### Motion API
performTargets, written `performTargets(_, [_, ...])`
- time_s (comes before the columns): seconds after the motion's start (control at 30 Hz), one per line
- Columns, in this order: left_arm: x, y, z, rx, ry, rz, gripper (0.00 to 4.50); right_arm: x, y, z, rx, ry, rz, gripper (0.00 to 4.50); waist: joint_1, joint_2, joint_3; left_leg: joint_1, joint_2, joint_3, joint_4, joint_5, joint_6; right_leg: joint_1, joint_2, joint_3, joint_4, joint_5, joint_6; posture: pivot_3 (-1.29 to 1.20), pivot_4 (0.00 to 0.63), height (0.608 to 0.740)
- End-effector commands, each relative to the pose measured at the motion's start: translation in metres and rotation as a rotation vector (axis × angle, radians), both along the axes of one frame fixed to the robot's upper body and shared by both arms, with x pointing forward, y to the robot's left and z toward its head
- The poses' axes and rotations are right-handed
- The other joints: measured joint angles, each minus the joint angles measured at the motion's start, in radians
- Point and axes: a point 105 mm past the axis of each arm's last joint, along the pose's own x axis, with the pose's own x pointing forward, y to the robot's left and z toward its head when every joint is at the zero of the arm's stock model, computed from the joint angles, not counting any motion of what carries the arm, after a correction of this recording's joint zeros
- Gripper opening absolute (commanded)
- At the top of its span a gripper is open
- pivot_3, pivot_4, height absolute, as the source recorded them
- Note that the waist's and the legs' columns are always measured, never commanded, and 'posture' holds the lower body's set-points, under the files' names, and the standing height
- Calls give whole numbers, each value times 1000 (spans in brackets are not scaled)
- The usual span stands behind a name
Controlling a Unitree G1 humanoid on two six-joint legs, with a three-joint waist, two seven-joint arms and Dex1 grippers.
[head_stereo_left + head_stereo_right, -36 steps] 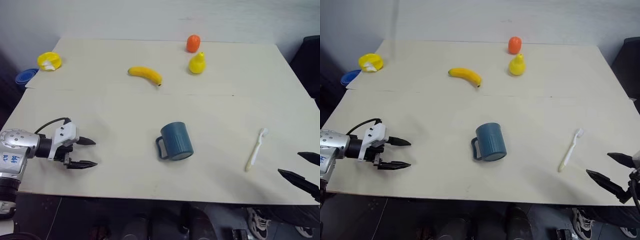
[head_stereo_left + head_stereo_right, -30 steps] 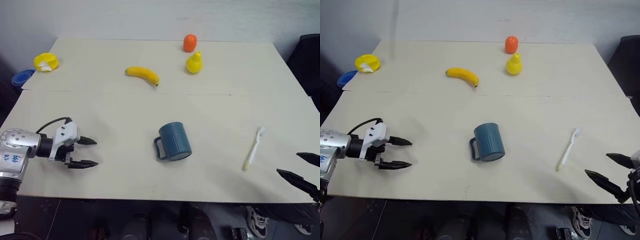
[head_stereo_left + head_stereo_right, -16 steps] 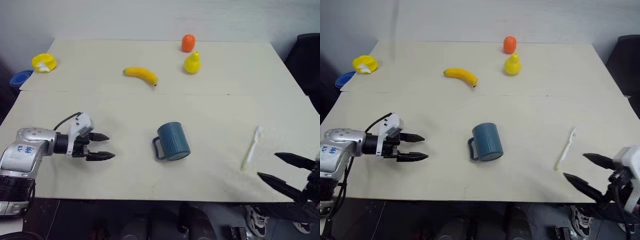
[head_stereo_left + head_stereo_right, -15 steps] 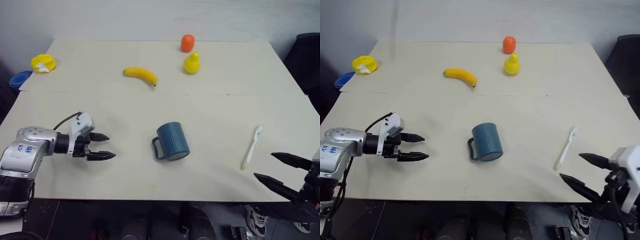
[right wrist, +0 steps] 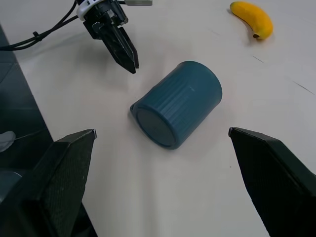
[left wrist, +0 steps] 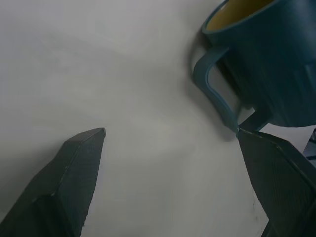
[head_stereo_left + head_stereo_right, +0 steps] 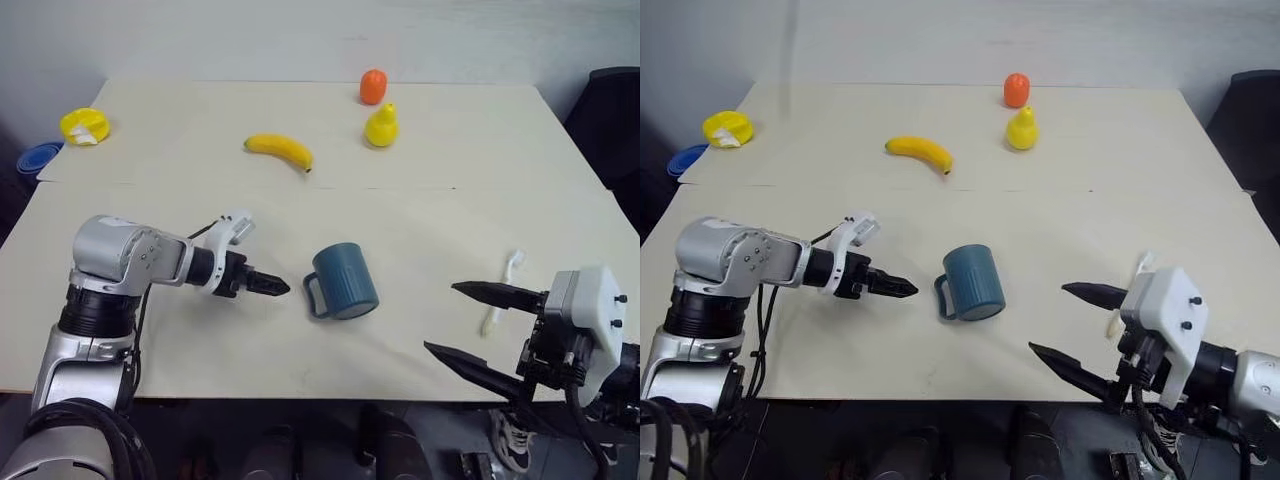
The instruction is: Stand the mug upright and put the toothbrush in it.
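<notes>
The dark teal mug [image 7: 345, 280] lies on its side mid-table, its closed base toward me and its loop handle [image 7: 314, 297] on its left. Its yellowish inside [image 6: 237, 11] shows in the left wrist view. My left gripper [image 7: 275, 288] is open just left of the handle, apart from it, fingers pointing right and down. The white toothbrush [image 7: 508, 272] lies flat to the right, partly hidden behind my right gripper [image 7: 442, 318]. That gripper is open and empty, raised above the table at the front right, pointing left toward the mug [image 5: 177, 103].
A banana [image 7: 280, 150] lies behind the mug. A yellow pear-shaped fruit [image 7: 381, 125] and an orange fruit [image 7: 372, 86] stand at the back. A yellow object [image 7: 80, 125] and a flat blue dish [image 7: 35, 157] sit at the far left edge.
My left gripper moved right, close to the mug's handle, and rolled over. My right gripper swung left and up, further into view, in front of the toothbrush. Mug and toothbrush stayed put.
</notes>
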Motion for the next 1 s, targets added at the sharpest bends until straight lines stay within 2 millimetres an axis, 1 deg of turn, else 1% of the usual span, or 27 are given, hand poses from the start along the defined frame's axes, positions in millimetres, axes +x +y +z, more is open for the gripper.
performTargets(0.03, [8,-5,-4,35,52,22,4500,1,6,3,8,-38,5,4486,8,0,0,0,0,0,1,0,0,0,0,0,0,0,0,0,150,740])
performTargets(0.13, [13,-18,3,45,84,-5,4500,-1,11,3,46,-50,0,4486,22,-1,0,0,0,1,3,0,0,1,0,1,1,1,0,0,150,740])
performTargets(0.2, [15,-21,4,63,98,-6,4500,-1,14,2,54,-55,-4,4486,25,-1,0,0,0,1,3,0,0,0,0,2,1,2,0,0,150,740])
performTargets(0.23, [16,-26,5,68,115,-15,4500,0,15,2,54,-57,-7,4486,24,-1,0,0,0,2,3,0,0,0,0,3,1,2,0,0,150,740])
performTargets(0.37, [13,-42,12,113,124,-83,4500,-1,16,1,58,-65,-14,4486,27,-1,0,0,-1,3,3,0,0,0,0,3,0,2,0,0,150,740])
performTargets(0.67, [14,-37,11,231,130,-90,4500,-1,15,-1,73,-73,-39,4486,23,-1,0,0,-1,9,1,0,0,-1,2,4,0,3,1,0,150,740])
performTargets(1.0, [16,-50,6,307,130,-110,4500,-1,19,-2,104,-83,-41,4486,24,-1,0,1,1,14,0,0,0,-1,3,7,0,4,3,0,150,740])
